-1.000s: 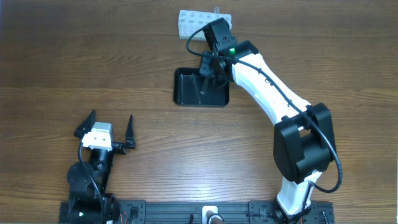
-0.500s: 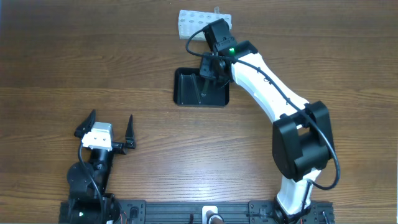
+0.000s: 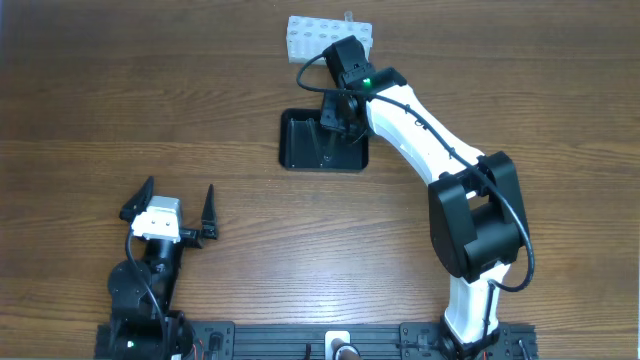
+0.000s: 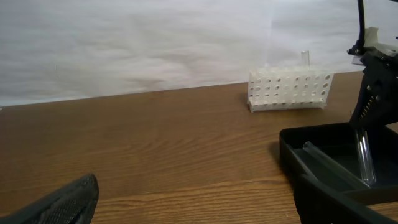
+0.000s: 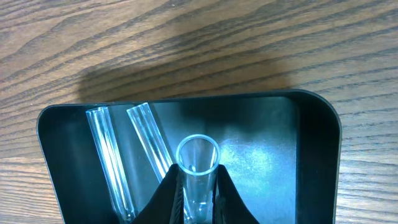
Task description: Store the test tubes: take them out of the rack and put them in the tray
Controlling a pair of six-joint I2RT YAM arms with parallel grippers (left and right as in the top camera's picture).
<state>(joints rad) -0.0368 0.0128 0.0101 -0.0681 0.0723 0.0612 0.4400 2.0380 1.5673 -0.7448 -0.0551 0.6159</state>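
Observation:
A black tray sits at the table's far middle, and a white rack stands behind it with one tube upright at its right end. My right gripper hangs over the tray, shut on a clear test tube held nearly upright, its lower end down inside the tray. Two tubes lie on the tray floor beside it. From the left wrist, the held tube shows standing in the tray. My left gripper rests open near the front left, holding nothing.
The rack stands close to the table's far edge, before a white wall. Bare wooden table lies between the left gripper and the tray, and to the right of the right arm.
The right gripper has moved slightly down over the tray with the tube in it, and the arm's elbow swung left. The left arm has not moved.

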